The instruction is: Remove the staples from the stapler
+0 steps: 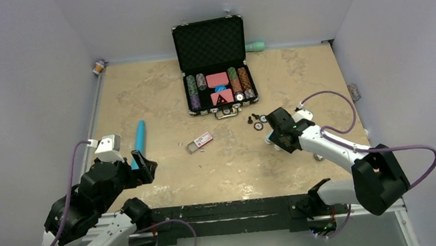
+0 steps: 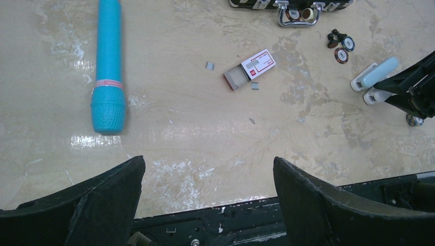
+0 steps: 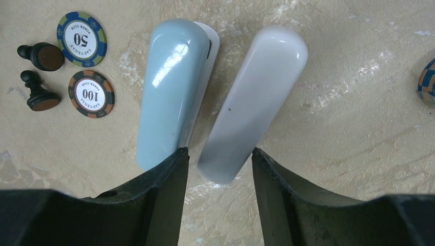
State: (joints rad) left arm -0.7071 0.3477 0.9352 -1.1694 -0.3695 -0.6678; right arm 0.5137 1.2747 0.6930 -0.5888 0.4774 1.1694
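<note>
My right end effector (image 3: pixel 218 154) stands half open, fingers astride the near end of the grey stapler (image 3: pixel 251 97), not pinching it. Two staplers lie side by side on the counter (image 3: pixel 359 128), the blue one (image 3: pixel 174 61) next to two poker chips (image 3: pixel 82 39) and two chess pieces (image 3: pixel 40 56). My left end effector (image 2: pixel 208 160) gapes wide, empty.

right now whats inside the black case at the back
Stacked poker chips either side, two red packs in the middle, foam lining the lid. Anything beneath them is covered.
</note>
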